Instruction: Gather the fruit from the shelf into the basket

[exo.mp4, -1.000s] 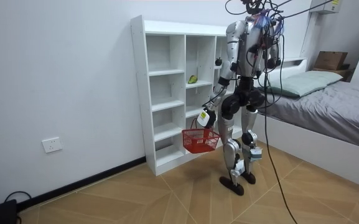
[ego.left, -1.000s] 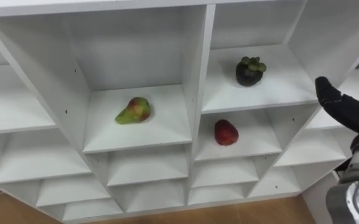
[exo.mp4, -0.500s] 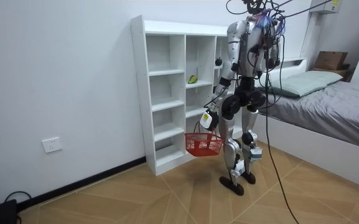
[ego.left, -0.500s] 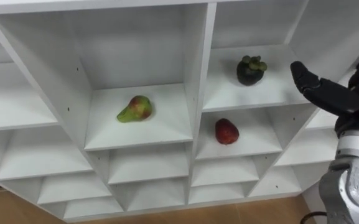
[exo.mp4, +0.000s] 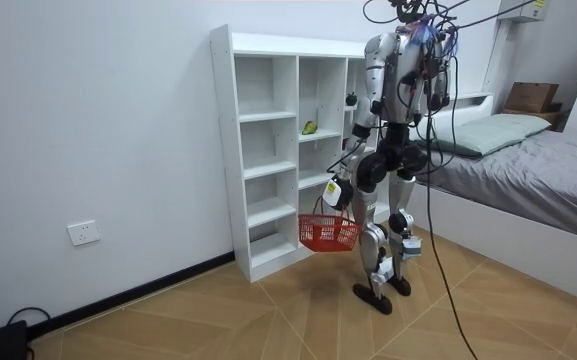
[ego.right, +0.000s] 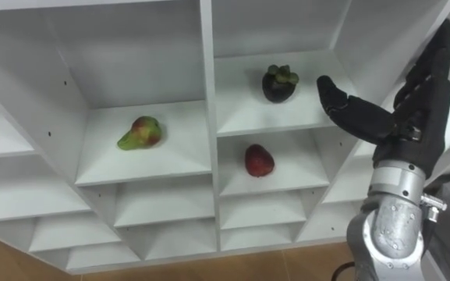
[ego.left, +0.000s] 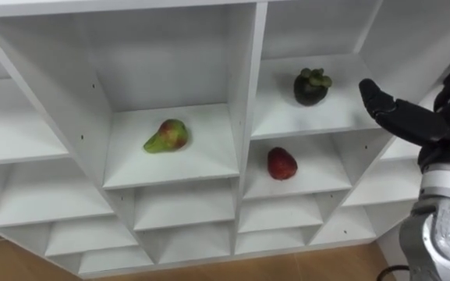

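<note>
Three fruits lie in the white closet [ego.left: 248, 94]. A green-red pear [ego.left: 167, 137] is in the left compartment, a dark mangosteen [ego.left: 311, 86] in the upper right one, and a red fruit [ego.left: 281, 163] on the shelf just below it. My right hand [ego.right: 396, 109] is raised in front of the closet, just right of the mangosteen, open with straight fingers and thumb pointing towards the fruit, touching nothing. In the room view I stand facing the closet, and my left hand [exo.mp4: 336, 193] hangs low at my side, shut on the handle of a red basket [exo.mp4: 329, 233].
The closet's other compartments hold nothing. A vertical divider [ego.left: 249, 117] separates the pear from the other two fruits. A bed [exo.mp4: 528, 170] stands behind me at the room view's right, and wooden floor lies around my feet.
My right hand has risen and moved left, from the picture's right edge to beside the mangosteen's shelf. The basket has swung slightly towards the room view's right.
</note>
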Controlling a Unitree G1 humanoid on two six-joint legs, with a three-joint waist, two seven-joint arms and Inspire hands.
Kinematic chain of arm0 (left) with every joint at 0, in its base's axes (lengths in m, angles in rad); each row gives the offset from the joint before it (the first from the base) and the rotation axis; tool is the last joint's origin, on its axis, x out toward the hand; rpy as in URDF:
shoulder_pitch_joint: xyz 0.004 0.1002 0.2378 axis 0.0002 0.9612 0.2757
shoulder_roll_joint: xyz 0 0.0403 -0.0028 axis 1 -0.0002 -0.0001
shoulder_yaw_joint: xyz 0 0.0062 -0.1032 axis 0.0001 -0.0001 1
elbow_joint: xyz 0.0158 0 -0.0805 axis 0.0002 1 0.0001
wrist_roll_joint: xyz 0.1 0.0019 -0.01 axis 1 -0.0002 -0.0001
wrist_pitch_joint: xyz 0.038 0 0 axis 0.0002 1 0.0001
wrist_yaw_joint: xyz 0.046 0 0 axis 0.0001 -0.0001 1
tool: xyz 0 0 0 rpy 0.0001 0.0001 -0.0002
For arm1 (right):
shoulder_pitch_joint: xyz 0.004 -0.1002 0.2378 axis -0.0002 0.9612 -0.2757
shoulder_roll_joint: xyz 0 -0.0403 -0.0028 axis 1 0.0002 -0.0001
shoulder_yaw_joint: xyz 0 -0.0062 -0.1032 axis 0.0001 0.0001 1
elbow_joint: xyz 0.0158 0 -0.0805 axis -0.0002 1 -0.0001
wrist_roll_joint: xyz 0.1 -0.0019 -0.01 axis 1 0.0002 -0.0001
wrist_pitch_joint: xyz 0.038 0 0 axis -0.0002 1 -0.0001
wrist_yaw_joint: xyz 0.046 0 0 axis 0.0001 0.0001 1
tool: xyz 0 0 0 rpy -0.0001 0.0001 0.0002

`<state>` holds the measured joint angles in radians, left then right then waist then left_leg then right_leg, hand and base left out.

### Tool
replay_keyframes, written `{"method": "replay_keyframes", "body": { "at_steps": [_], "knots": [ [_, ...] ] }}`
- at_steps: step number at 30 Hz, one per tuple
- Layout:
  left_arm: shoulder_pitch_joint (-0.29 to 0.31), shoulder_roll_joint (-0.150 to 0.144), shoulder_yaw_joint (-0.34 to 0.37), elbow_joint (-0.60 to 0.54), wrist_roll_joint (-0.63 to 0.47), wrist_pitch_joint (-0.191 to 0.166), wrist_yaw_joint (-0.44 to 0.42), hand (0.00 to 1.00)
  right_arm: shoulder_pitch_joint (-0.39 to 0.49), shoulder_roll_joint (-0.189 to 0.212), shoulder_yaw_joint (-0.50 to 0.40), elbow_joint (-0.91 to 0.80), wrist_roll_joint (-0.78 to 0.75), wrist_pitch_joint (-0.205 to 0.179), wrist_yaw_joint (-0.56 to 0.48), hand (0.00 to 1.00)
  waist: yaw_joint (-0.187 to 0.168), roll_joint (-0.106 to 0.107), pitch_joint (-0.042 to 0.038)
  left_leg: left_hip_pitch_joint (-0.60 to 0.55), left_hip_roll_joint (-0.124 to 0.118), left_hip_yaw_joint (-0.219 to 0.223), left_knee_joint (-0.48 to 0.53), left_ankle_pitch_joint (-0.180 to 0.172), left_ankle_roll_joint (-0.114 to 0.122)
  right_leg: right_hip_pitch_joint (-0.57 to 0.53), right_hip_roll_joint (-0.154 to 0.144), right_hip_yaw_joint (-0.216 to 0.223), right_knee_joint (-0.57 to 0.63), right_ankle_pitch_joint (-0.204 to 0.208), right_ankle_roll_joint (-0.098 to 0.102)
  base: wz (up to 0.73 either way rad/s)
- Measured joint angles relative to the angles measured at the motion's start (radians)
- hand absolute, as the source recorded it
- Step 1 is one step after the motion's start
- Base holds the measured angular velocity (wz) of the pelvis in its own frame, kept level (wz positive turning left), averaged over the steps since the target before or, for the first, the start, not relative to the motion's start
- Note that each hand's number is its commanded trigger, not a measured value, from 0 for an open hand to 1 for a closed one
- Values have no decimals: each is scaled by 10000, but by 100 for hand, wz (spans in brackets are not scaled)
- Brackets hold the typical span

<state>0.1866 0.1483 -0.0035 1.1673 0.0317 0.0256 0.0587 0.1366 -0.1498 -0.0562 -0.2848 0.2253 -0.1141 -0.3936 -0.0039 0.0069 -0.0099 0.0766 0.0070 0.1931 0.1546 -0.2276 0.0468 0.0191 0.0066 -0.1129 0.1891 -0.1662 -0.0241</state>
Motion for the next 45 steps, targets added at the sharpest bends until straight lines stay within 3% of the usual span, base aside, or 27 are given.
{"method": "replay_keyframes", "body": {
  "at_steps": [3, 14, 28, 32, 45],
  "knots": [
    [-186, -5, -425, -1, -2, -31, 36, 100, 0, -3, 52, -38, 1, 55, 48, 0, 0, 4, 4, 18, 14, 80, 0, 0, -1, -6, 18, 56, -7, 2, -3, -7],
    [-599, -9, -640, 13, -64, -79, 183, 100, 1, 20, 290, -349, 289, 89, 389, 0, -31, 72, -7, -26, 88, 221, -69, 13, -36, -187, 136, 338, 8, 43, -71, -9],
    [-648, 92, -990, -4, -13, -226, 187, 100, 1025, -73, 942, -29, -15, 49, 1393, 0, -307, -16, 29, 56, 98, 256, -69, 15, -48, -189, 177, 568, 55, 71, -108, -2],
    [-654, 99, -997, -134, -249, -310, 174, 100, 1698, -106, 2014, 332, -5, 514, 2344, 0, -278, -88, 43, -138, 96, 252, -35, 13, -51, -393, 166, 567, 147, 82, -112, 0],
    [-612, 129, -984, -224, -1095, -378, -227, 100, 1687, -165, 2095, 274, 16, 386, 2735, 0, -306, 55, 5, -178, 95, 258, -54, 15, -46, -458, 173, 563, 133, 110, -106, 0]
  ]
}}
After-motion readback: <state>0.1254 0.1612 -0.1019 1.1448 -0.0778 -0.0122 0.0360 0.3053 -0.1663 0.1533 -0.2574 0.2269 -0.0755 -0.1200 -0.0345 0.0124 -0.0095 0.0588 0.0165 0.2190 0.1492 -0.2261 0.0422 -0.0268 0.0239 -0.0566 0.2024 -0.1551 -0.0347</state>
